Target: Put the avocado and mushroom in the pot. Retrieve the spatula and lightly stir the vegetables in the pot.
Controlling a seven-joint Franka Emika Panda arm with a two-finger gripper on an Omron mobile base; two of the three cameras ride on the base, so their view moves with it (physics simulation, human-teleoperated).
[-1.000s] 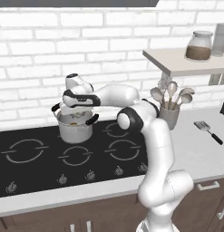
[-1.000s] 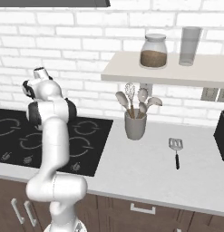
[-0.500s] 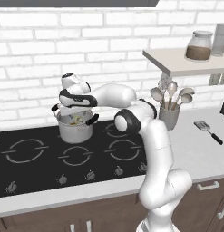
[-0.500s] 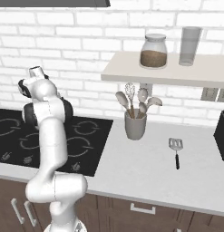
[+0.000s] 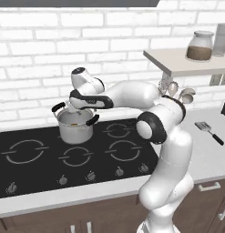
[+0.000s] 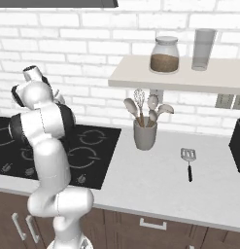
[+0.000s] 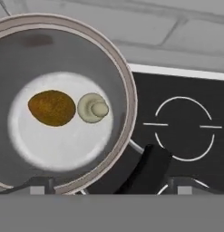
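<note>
Avocado [image 7: 51, 108] touching mushroom [image 7: 92, 108] inside pot [image 5: 76, 127]; jaws' opening unclear

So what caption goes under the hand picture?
Avocado and mushroom side by side in the pot on the hob.

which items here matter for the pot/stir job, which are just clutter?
Task items:
- pot on the stove
- avocado and mushroom, side by side in the pot
- spatula, flat on the counter
- gripper, above the pot

Clutter:
- utensil cup
- jar and glass on the shelf
</note>
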